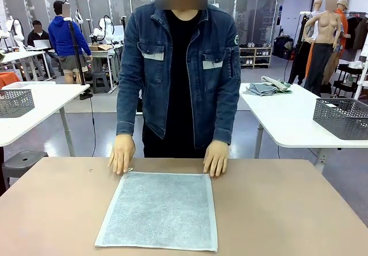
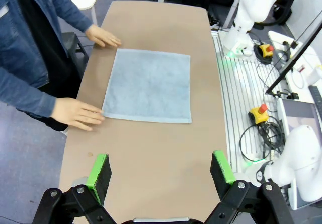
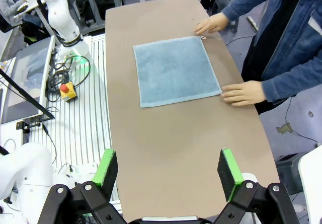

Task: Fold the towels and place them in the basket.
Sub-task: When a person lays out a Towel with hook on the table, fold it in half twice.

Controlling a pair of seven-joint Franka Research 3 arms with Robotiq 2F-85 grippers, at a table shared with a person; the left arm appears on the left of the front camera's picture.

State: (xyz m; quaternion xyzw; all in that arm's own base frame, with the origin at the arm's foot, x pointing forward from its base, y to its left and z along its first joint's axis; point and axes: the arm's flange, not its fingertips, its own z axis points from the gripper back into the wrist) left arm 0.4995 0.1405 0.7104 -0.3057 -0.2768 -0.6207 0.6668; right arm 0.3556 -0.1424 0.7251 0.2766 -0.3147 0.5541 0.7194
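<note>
The pale blue-grey towel (image 1: 158, 210) lies spread flat on the brown table (image 1: 293, 210), a single unfolded layer with its edges square. Its small corner loop (image 1: 130, 169) sits at a far corner of the towel, just beside one of the person's hands (image 1: 122, 154). The other hand (image 1: 216, 159) rests at the opposite far corner, fingertips at the hem.

The left gripper (image 2: 160, 166) hangs high above the table, well off the towel's left edge. Its claw is released, with nothing between the green pads. The right gripper (image 3: 168, 163) hangs the same way well off the towel's right edge, spread wide and empty.

Folding looks not yet begun, so the step in hand is the approach for the first fold. The next move likely calls for each gripper to come down to one of the towel's two corners on the robot's side. Each would have to come in low enough to pinch the thin terry hem, which lies flush on the table. Both would then lift and carry their corners across toward the towel's far edge at a matched pace, so that the crease runs straight. The person's hands sit right where that edge would land, so the carry needs to stop short of them.

A grey mesh basket (image 1: 342, 117) stands on a white table well beyond the towel to its right, and another mesh basket (image 1: 14, 102) stands on a white table beyond it to the left. I cannot tell whether either is the one meant for the towel.
</note>
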